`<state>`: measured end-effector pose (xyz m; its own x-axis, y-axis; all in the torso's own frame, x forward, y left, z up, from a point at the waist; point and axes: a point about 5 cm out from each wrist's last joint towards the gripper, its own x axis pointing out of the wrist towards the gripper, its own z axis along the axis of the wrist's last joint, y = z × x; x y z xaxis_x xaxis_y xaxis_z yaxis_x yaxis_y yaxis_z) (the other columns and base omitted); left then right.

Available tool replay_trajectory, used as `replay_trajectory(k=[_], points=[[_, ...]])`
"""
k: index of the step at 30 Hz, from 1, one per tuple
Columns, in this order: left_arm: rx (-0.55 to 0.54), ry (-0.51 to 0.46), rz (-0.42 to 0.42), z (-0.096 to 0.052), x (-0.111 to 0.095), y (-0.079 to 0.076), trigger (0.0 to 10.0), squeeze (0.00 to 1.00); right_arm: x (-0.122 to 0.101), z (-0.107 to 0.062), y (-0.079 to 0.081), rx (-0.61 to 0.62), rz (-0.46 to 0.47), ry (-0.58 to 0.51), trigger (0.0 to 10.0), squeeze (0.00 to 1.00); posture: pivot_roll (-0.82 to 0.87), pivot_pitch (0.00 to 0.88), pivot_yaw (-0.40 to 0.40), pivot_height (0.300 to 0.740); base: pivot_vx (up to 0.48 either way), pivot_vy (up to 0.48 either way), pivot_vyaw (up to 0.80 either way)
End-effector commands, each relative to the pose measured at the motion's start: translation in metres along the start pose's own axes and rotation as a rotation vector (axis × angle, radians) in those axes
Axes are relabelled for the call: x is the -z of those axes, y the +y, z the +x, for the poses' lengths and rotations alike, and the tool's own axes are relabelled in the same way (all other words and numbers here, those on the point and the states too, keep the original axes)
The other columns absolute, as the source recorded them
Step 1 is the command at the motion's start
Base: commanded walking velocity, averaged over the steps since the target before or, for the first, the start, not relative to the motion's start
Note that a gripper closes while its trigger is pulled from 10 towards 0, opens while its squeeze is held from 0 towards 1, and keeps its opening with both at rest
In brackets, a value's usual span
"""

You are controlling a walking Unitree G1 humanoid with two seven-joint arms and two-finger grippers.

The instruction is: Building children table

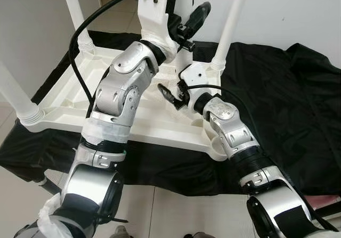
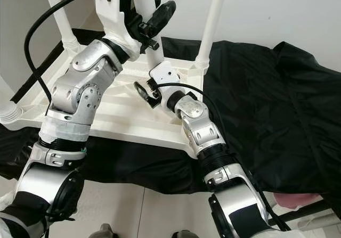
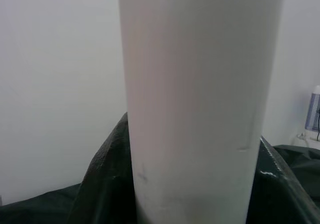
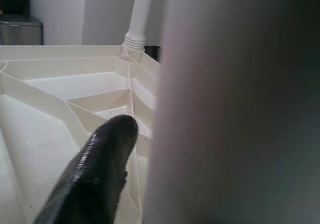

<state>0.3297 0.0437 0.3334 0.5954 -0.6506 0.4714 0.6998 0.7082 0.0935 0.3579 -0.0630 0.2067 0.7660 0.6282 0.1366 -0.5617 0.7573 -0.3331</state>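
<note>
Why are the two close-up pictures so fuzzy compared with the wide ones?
Left wrist view: the white leg sits too close, so it is soft. Right wrist view: a pale blur covers its right half and the black finger is out of focus. Eye views: sharp, evenly lit, the tabletop bright.

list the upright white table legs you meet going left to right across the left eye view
near-left leg → far-left leg → far-right leg, all standing up from the upturned white tabletop on the black cloth
</note>
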Motion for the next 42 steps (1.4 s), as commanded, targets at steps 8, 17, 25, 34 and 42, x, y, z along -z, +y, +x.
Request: replay_trajectory(k=[8,17,25,34,42], points=[[0.031,-0.008,-0.006,0.001,-0.002,-0.009,10.0,0.00,0.008,-0.009,0.000,0.064,0.051,-0.024,0.0,0.00,0.00,0.000,-0.056,0.740,0.000,0.000,0.00],[0.059,-0.025,-0.100,0.001,0.000,-0.013,10.0,1.00,0.000,-0.012,-0.012,0.190,0.134,-0.078,10.0,0.00,-0.01,0.000,-0.056,0.740,0.000,0.000,0.00],[0.048,-0.010,-0.066,0.000,0.003,-0.013,10.0,0.00,0.006,-0.020,-0.027,0.388,0.218,-0.051,10.0,0.00,0.00,0.000,-0.063,0.740,0.000,0.000,0.00],[-0.029,-0.029,-0.147,-0.006,0.002,-0.001,10.0,0.00,0.011,-0.032,-0.039,0.541,0.338,-0.070,10.0,0.00,0.01,0.000,-0.074,0.740,0.000,0.000,0.00],[-0.111,-0.001,-0.186,-0.018,0.009,0.014,10.0,0.00,0.009,-0.037,-0.043,0.616,0.370,-0.093,10.0,0.00,0.01,0.000,-0.080,0.740,0.000,0.000,0.00]])
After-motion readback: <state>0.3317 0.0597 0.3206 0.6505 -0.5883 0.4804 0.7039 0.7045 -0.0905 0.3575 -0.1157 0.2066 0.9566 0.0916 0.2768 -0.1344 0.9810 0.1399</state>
